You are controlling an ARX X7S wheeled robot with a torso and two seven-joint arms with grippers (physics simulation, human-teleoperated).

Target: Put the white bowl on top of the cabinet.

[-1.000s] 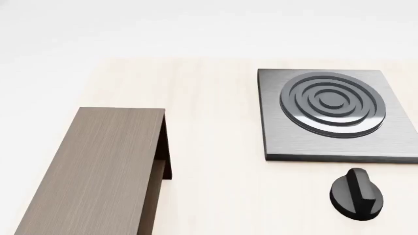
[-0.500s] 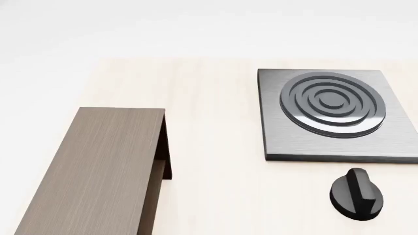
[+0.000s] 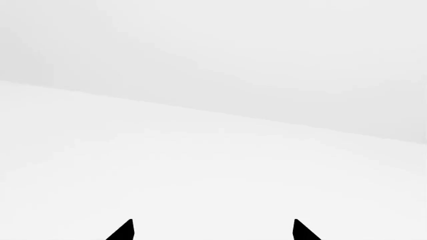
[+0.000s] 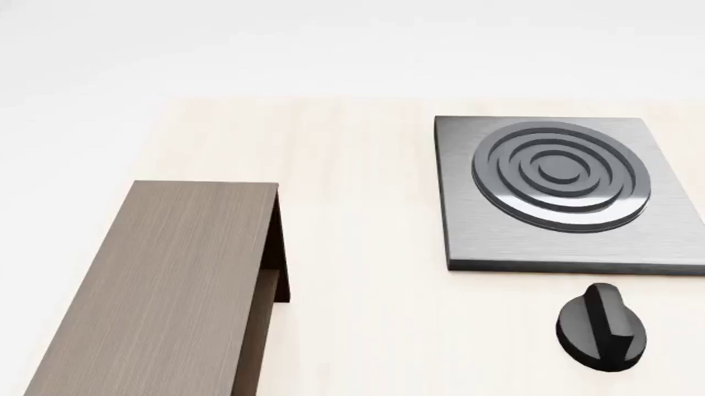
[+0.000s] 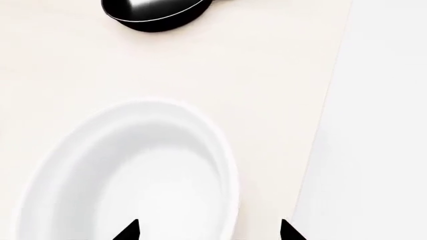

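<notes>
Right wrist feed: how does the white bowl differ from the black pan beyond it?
The white bowl is glossy white with a thick rim; the black pan is dark with a thin bright rim. The bowl fills much of the view, just ahead of the right gripper; the pan sits farther off, cut by the frame edge. Both rest open side up on the pale table, and nothing holds either.

white bowl (image 5: pixel 133 175) upright, cabinet (image 4: pixel 165 289) — bare-topped
</notes>
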